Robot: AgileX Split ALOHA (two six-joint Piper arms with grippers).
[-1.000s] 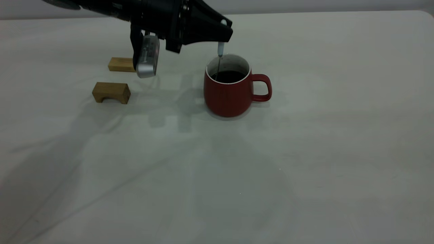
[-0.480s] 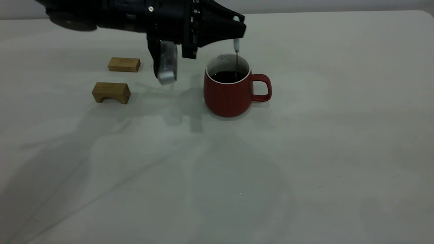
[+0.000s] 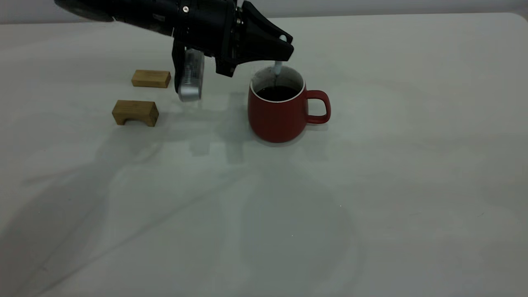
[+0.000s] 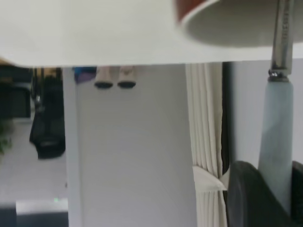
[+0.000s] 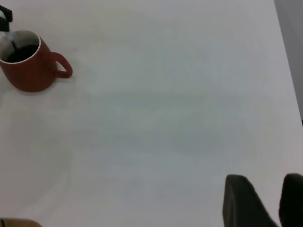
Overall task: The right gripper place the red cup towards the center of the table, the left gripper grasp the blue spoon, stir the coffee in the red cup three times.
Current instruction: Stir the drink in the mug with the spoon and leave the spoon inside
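The red cup (image 3: 275, 115) stands upright near the middle of the table (image 3: 412, 165), handle pointing right, with dark coffee (image 3: 279, 93) inside. My left gripper (image 3: 284, 44) hangs just above the cup's rim, shut on the blue spoon (image 3: 278, 67), which points straight down into the coffee. In the left wrist view the pale handle (image 4: 277, 142) runs from between the fingers (image 4: 251, 201) to the grey metal neck (image 4: 282, 33) by the cup's white rim (image 4: 227, 30). The spoon's bowl is hidden in the cup. My right gripper (image 5: 272, 201) is mostly closed and holds nothing, far from the cup (image 5: 28, 71).
Two tan wooden blocks lie left of the cup: a flat one (image 3: 151, 78) farther back and an arched one (image 3: 135, 112) nearer. The left arm's silver module (image 3: 189, 78) hangs between the blocks and the cup. Bare tabletop spreads to the front and right.
The left gripper carried the spoon from the cup's left side to its right side, then back towards the middle and rear, a little lower. The cup has not moved.
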